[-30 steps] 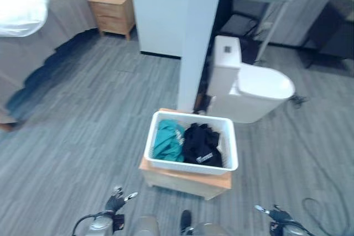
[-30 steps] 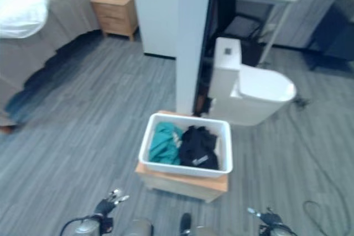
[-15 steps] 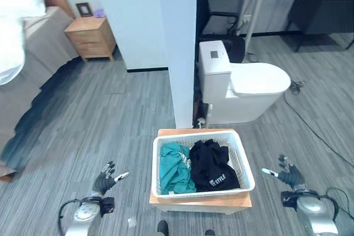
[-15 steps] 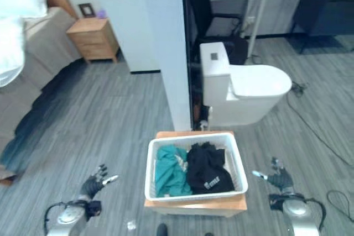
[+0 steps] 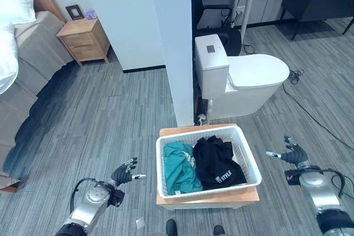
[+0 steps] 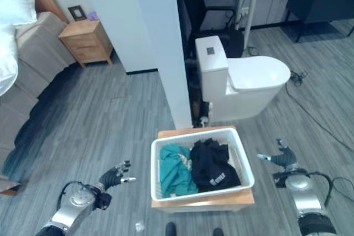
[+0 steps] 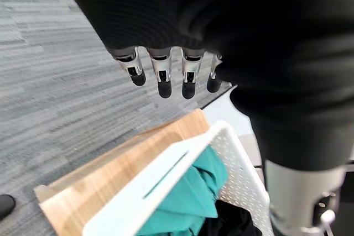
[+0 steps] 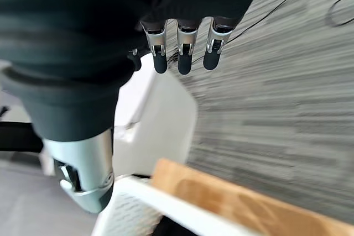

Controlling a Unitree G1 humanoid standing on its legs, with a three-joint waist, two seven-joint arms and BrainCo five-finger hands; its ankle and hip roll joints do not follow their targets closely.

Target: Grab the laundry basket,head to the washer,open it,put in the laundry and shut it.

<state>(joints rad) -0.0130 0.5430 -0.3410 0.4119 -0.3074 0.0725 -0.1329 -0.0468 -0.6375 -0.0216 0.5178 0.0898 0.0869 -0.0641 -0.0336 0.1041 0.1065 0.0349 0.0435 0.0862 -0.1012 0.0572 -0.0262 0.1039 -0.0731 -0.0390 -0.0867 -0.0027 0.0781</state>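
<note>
Both robot hands, left (image 5: 124,173) and right (image 5: 292,153), hang open beside the basket (image 5: 207,162); uneven grabs could tip it off its stand (image 5: 210,198).

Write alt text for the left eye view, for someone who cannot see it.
A white laundry basket holding a teal garment and a black garment sits on a low wooden stand on grey flooring. The robot's left hand and right hand are open on either side, touching nothing. Behind stand a white toilet, a white partition, a nightstand and a bed.
</note>
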